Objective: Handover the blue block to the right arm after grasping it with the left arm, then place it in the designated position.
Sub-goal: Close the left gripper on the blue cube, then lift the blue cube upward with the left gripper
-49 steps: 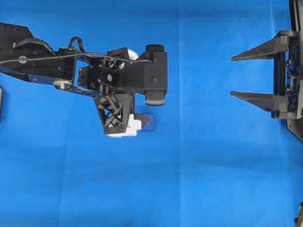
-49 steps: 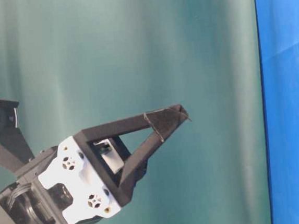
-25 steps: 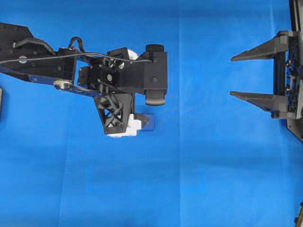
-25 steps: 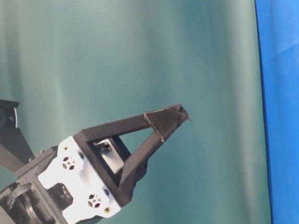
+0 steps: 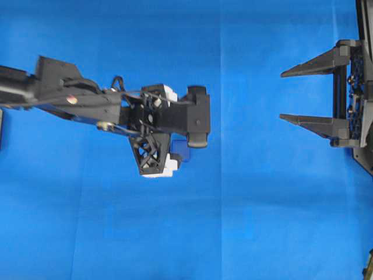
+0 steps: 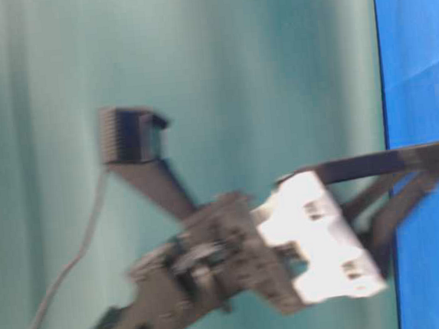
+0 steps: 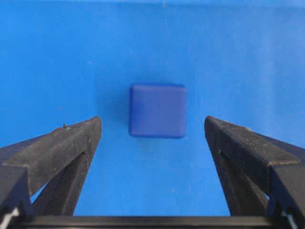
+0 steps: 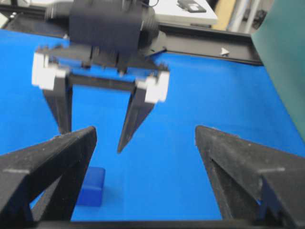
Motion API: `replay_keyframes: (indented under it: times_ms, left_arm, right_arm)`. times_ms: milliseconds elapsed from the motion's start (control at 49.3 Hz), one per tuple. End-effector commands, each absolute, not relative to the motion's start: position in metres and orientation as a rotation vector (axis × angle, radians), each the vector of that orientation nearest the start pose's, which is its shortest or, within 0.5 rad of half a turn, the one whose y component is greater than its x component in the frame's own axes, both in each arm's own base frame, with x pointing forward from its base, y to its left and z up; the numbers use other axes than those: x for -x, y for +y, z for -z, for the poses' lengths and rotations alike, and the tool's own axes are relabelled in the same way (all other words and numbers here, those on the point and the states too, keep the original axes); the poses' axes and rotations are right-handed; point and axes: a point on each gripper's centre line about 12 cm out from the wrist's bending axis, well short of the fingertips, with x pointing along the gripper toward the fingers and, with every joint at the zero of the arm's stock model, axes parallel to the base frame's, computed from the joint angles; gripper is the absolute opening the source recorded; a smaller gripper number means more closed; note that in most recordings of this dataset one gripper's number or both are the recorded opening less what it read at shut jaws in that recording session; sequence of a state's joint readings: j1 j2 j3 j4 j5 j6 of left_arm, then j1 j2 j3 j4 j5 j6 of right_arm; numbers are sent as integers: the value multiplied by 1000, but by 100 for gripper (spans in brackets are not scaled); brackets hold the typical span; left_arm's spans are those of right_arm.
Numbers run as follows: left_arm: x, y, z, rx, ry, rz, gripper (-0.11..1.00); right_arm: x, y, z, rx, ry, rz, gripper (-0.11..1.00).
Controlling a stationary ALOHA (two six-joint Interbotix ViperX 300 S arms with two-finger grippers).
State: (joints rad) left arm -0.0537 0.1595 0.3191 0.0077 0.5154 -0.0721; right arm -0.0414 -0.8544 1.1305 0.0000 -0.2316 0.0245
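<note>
The blue block (image 7: 157, 110) lies on the cloth (image 7: 248, 62) between the left pincer's (image 7: 152, 131) wide-spread prongs, untouched.

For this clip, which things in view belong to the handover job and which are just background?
Job:
- blue block, on the cloth
- left gripper, jaws open above the block
- right gripper, jaws open, off to the side

Background:
- blue cloth
- green backdrop
- black rail
</note>
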Motion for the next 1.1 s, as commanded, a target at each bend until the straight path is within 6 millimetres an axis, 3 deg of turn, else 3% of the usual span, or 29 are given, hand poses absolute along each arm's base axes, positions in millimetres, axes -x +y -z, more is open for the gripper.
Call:
replay_keyframes:
  times_ms: [0,487,1075]
  left_arm:
    - [-441,-26,-175,28,961,21,93]
    - [-451,-27,-119,23,993,23,93]
    - [-451,-27,-115,21,1001,23,92]
  right_arm:
    - [-223,-10,-290,-24,22,44,98]
    - [-226,-10,-285,-24,42,43,98]
    - [-226,-10,-285,-24,42,43,98]
